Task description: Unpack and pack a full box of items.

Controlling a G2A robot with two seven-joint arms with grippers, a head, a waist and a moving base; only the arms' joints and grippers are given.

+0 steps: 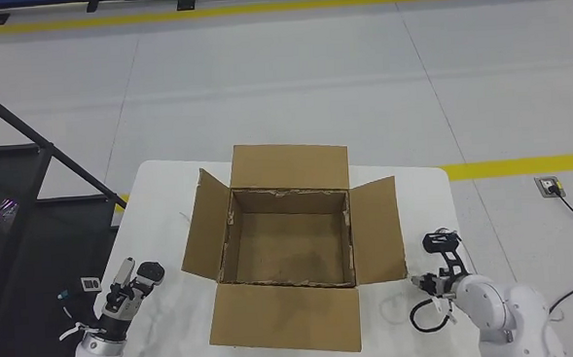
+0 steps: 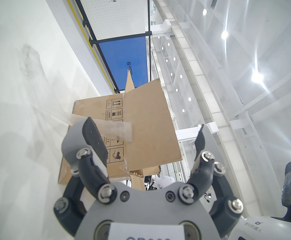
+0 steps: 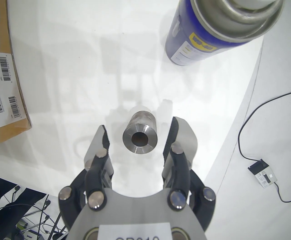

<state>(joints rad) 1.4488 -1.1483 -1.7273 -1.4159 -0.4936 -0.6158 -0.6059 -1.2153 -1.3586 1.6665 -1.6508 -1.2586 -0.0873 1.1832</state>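
Straddling a hollow steel cylinder point(image 3: 140, 136) without gripping it, the right fingers point(image 3: 181, 136) stand open, while the left fingers point(image 2: 93, 134) gape empty facing the open cardboard box point(image 1: 286, 317).

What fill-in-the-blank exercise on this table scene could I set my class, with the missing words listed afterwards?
The flaps of the cardboard box are ____.
Nothing lies inside, so the box is ____.
The metal cylinder between the open fingers of the right gripper is not solid but ____.
The spray can has a body that is mostly ____.
Missing words: open, empty, hollow, blue.
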